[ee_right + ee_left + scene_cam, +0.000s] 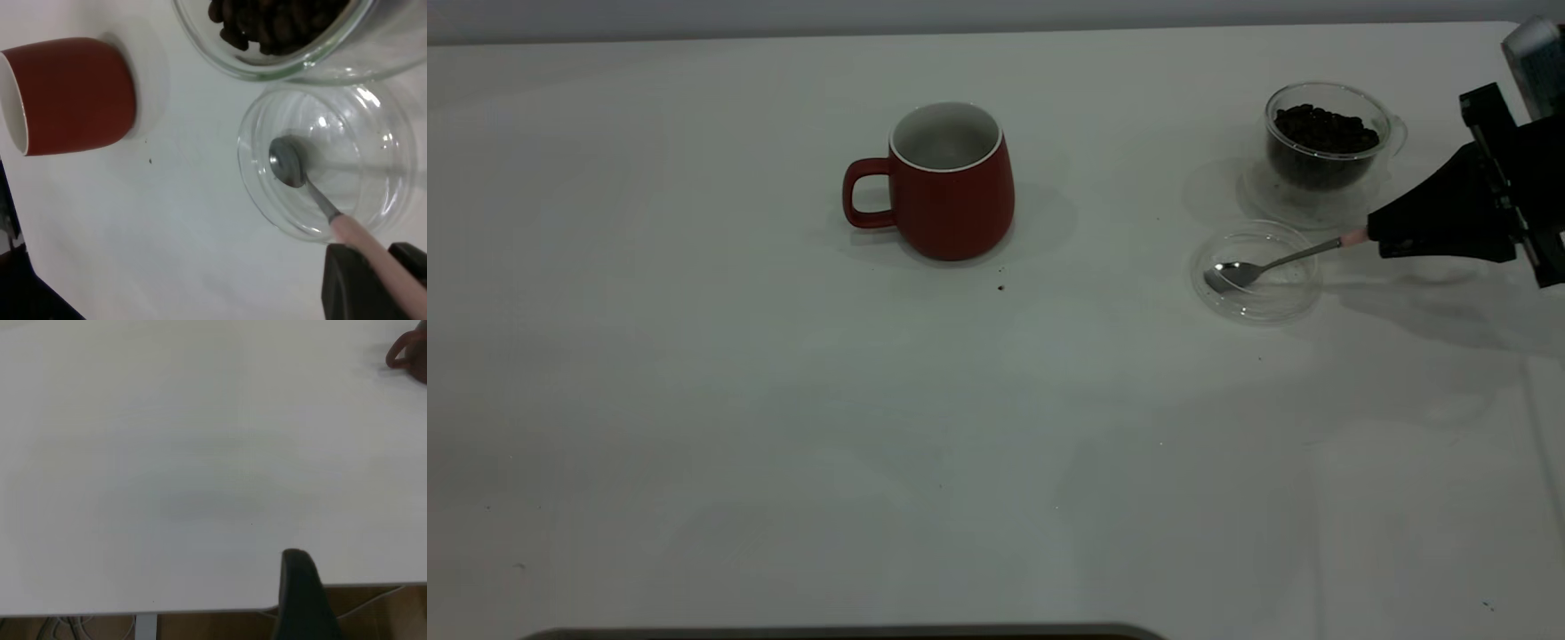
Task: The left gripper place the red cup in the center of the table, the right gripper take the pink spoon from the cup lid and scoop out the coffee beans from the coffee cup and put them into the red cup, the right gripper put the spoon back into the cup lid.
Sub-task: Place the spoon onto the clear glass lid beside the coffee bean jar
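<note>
The red cup [956, 204] stands upright and empty near the middle of the white table [783, 427], handle to the left; it also shows in the right wrist view [73, 93] and the left wrist view [413, 350]. My right gripper [1376, 236] [380, 260] is shut on the pink handle of the pink spoon [1272, 264] [290, 163], whose metal bowl rests in the cup lid [1254, 317] [360, 140]. Just behind stands the glass coffee cup [1325, 173] [373, 53] filled with coffee beans [1327, 129] [267, 27]. My left gripper [301, 593] shows only as a dark part over the table's edge, far from the cup.
A small dark speck [1000, 287] lies on the table just in front of the red cup. A dark strip [845, 633] runs along the table's near edge.
</note>
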